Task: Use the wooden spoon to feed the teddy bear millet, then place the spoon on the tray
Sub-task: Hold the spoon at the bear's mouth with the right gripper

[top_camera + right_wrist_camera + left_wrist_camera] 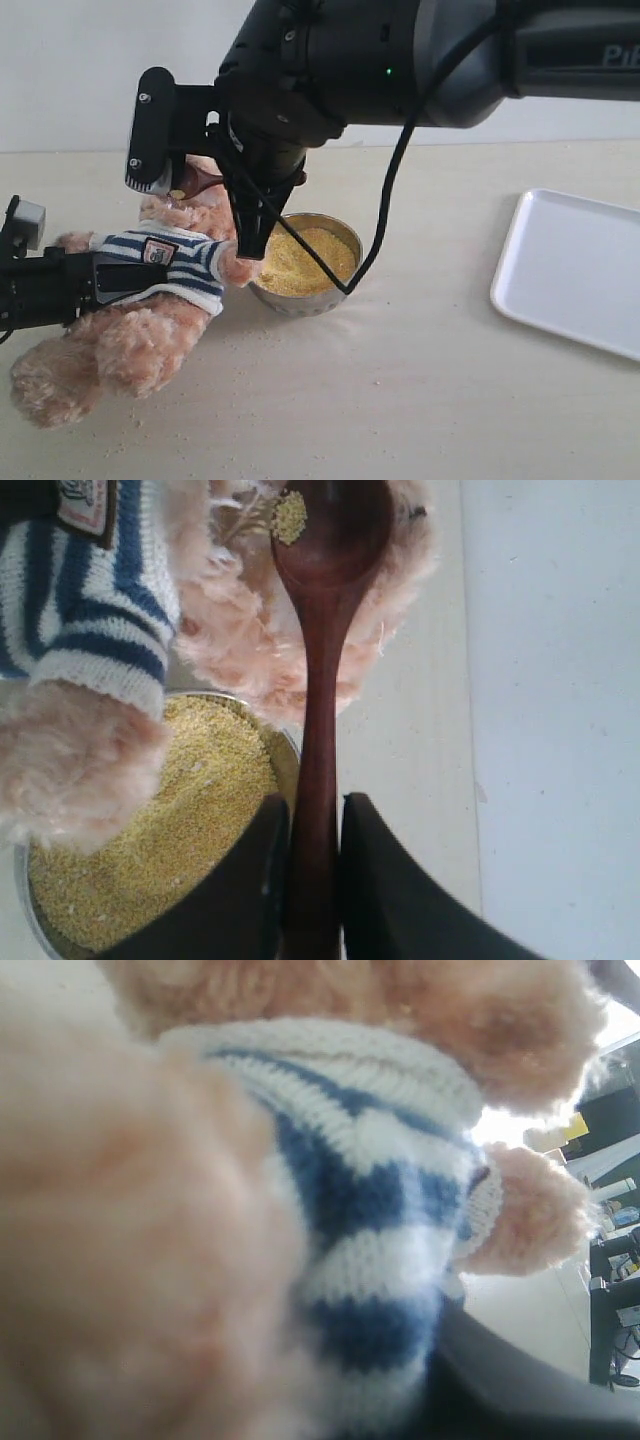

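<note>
The right gripper [313, 880] clamped the thin handle of the wooden spoon [325, 680] between its two dark fingers, holding the oval bowl of the spoon up against the muzzle of the teddy bear [150, 300]. A small clump of millet [289, 517] sat in the spoon, apparently the mouthful on offer. The left gripper [110, 275], reaching in from the table's left edge in the exterior view, appeared to be closed on the bear's striped shirt, most likely to prop the soft toy so that its face met the spoon instead of slumping. The left wrist view was filled by blurred fur and knit, so the grip itself could not be made out there. The metal bowl [300, 300], heaped with yellow grains, stood near the middle of the table [420, 400], touching the bear's paw and directly under the spoon's handle, close enough for a short scoop. Stray grains lay scattered around the bowl and the bear. The white tray [570, 270] waited bare near the table's right edge, well apart from the feeding. Judged from this, the feeding step was in hand and setting down the spoon was not yet done
</note>
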Controlling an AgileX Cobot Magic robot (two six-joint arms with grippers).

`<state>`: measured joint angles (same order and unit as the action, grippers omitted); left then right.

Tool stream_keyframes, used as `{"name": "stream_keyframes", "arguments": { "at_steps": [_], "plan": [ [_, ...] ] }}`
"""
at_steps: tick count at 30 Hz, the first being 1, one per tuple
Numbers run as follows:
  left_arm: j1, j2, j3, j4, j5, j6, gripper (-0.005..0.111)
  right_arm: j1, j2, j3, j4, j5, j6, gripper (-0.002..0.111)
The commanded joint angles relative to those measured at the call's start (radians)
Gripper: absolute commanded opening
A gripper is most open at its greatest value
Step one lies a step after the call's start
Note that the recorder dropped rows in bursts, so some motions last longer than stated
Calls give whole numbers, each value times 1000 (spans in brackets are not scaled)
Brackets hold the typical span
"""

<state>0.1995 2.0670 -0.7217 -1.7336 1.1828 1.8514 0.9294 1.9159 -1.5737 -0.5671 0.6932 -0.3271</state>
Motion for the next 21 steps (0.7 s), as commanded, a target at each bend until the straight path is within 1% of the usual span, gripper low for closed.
{"name": "stream_keyframes", "arguments": {
  "at_steps": [1, 13, 17, 20, 21],
  "plan": [
    [0, -1, 2, -11, 38, -5, 5, 2, 5, -4, -51, 31, 12, 0],
    [0, -1, 2, -11, 38, -5, 5, 30, 1, -4, -74, 38, 50, 0],
    [0, -1, 2, -11, 38, -5, 5, 33, -15, -4, -80, 51, 91, 0],
    [0, 11, 2, -11, 38, -3, 5, 36, -20, -4, -171, 79, 106, 0],
    [0, 24, 2, -11, 38, -3, 5, 42, -20, -4, -200, 100, 152, 0]
  ]
}}
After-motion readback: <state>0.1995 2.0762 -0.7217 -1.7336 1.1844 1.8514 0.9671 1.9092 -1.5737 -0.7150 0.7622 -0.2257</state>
